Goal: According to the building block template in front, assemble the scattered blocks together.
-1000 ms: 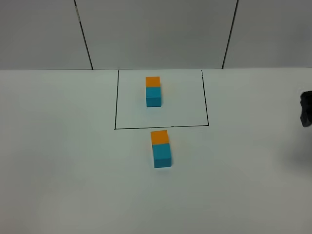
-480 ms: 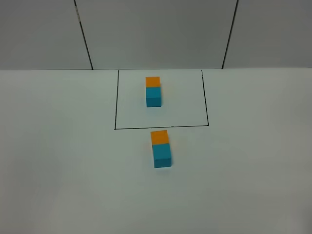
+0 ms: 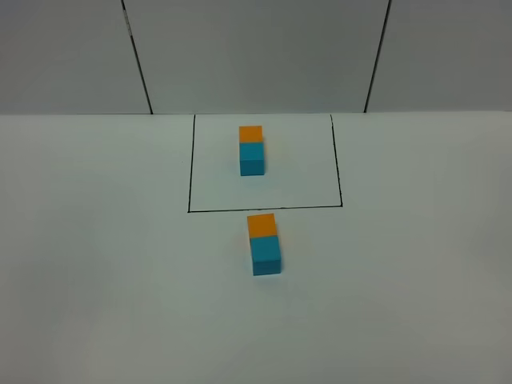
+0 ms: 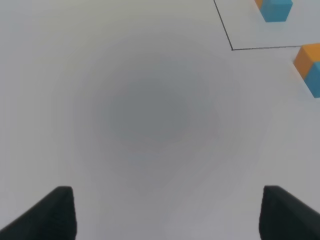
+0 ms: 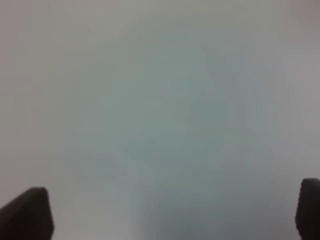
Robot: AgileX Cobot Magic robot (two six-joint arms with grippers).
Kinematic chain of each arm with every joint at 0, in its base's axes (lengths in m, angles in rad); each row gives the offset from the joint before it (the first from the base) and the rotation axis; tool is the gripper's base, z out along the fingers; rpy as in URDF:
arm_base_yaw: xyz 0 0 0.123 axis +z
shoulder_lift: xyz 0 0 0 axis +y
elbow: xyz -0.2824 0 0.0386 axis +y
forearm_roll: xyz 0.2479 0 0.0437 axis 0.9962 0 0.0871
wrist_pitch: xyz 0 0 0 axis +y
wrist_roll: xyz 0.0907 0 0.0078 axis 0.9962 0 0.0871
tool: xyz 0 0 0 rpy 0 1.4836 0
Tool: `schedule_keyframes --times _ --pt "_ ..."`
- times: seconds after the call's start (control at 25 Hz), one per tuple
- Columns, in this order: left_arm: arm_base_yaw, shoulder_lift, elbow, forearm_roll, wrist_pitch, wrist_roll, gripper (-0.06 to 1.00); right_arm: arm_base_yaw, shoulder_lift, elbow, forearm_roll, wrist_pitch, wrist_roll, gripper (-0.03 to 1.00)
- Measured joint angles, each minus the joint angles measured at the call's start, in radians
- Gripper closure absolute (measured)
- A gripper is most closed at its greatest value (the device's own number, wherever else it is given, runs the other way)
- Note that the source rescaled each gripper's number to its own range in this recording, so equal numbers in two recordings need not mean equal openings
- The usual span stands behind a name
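Below the outlined template [image 3: 251, 150], orange cube [image 3: 261, 225] and teal-blue cube [image 3: 266, 254] sit joined; assembly appears complete. Left gripper [image 4: 167, 212] and right gripper [image 5: 172, 212] jaws stand wide, empty.

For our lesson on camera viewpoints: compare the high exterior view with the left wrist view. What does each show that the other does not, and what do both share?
Only the exterior view: the whole black outlined rectangle, the grey wall panels, and both two-colour bars complete.

Only the left wrist view: the open, empty left claw.

Shared: the white table, the template inside the outline, and the assembled blocks just outside it, both partly cropped in the wrist view.
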Motion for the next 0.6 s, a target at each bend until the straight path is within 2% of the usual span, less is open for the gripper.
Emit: schedule_keyframes --times 0.32,0.6 --pt "0.0 0.0 0.0 0.0 0.0 -0.001 0.27 0.0 -0.203 0.068 0.031 -0.001 -0.052 -0.03" --pt "0.0 0.0 0.0 0.0 0.0 -0.001 0.27 0.0 -0.272 0.068 0.037 -0.002 -0.067 0.03"
